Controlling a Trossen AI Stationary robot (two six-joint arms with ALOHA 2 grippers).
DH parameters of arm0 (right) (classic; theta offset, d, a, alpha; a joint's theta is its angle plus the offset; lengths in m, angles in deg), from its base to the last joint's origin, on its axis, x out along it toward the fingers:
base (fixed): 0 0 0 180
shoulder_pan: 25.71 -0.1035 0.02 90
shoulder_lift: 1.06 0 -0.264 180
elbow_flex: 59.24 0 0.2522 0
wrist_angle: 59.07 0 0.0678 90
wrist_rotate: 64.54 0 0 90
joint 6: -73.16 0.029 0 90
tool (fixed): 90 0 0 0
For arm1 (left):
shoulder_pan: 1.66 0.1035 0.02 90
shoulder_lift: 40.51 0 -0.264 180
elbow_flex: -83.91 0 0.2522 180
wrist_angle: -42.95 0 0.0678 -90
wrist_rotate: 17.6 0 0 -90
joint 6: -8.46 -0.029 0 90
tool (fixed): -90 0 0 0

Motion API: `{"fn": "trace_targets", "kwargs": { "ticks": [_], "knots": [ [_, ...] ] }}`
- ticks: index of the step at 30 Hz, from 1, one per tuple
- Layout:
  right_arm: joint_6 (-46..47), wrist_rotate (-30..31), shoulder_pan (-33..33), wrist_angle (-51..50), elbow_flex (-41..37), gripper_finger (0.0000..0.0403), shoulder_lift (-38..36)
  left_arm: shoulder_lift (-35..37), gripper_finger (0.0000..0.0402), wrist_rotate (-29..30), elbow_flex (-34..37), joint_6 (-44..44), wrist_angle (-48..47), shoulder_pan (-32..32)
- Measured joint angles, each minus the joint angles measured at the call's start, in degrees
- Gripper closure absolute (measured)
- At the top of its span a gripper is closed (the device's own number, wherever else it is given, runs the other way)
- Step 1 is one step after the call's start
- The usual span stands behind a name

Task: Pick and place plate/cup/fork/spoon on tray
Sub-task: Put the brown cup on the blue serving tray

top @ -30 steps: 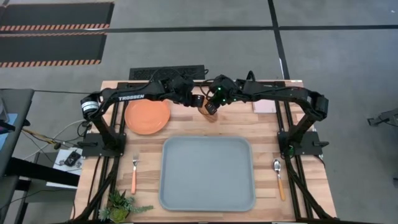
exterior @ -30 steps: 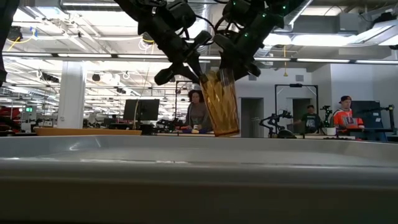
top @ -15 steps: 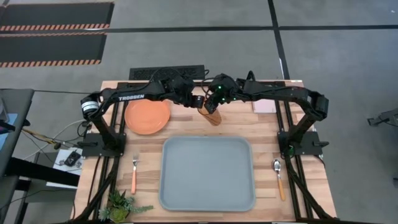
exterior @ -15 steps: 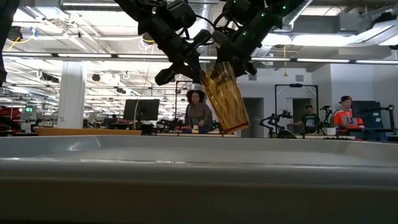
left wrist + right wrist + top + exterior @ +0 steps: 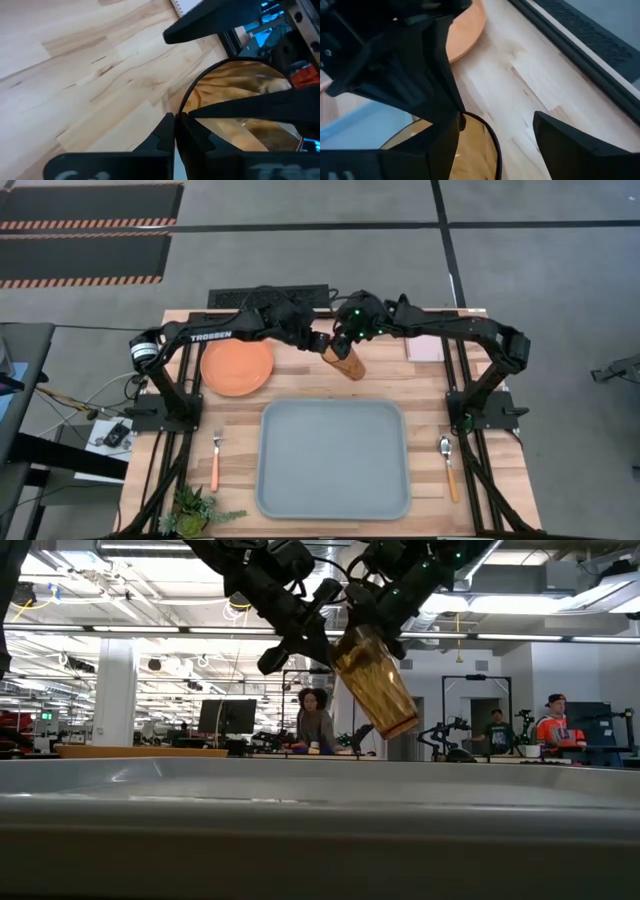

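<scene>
The amber ribbed cup [image 5: 347, 360] hangs tilted above the wood, beyond the tray's far edge. Its mouth faces up and far-left, its bottom near-right [image 5: 400, 725]. My left gripper [image 5: 322, 340] is shut on its rim. My right gripper [image 5: 345, 330] is open right over the cup's mouth, with one finger [image 5: 445, 130] at the rim and the other [image 5: 570, 145] well outside the cup. The orange plate [image 5: 237, 367] lies flat on the table to the cup's left. The fork [image 5: 215, 460] lies left of the grey-blue tray [image 5: 333, 460], the spoon [image 5: 449, 465] right of it. My left gripper pinches the cup's rim [image 5: 183, 107] between its two fingers, one inside [image 5: 192, 137] and one outside [image 5: 165, 137]. The fingers come slanting from above and the table's left. The cup is lifted clear and hangs tilted below them. My right gripper: I cannot tell whether its finger touches the rim.
A pink pad [image 5: 424, 350] lies at the far right of the table. A small plant [image 5: 195, 508] stands at the near left corner. The two arms' wrists are close together above the cup. People stand in the room behind the table.
The cup has gone from upright to tilted. Its bottom has swung up and toward the table's near right, while its mouth has stayed by the grippers. My left gripper has not tipped with it.
</scene>
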Motion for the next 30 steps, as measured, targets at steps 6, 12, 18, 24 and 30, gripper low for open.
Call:
{"fn": "trace_targets", "kwargs": {
  "ticks": [6,12,18,24,30],
  "knots": [
    [-2.02,-0.39,0.71,0.12,-0.01,0.0126,-0.20,0.02,0.0401,-1.49,0.00,-1.13,0.11,0.59],
    [-4.09,1.18,1.19,0.88,-0.01,0.0127,-0.59,0.04,0.0401,-2.91,-0.20,0.00,0.13,1.19],
    [-6.69,1.12,1.30,2.08,-0.01,0.0128,-0.73,0.04,0.0401,-3.74,-0.20,-1.75,-0.17,1.31],
    [-13.81,1.25,0.99,4.99,-0.05,0.0128,-1.21,0.04,0.0401,-4.42,-0.20,-3.87,-0.11,1.43],
    [-18.46,3.21,0.67,6.82,-0.11,0.0129,-2.53,0.02,0.0401,-6.02,0.11,-5.49,-1.32,1.79]
  ]
}}
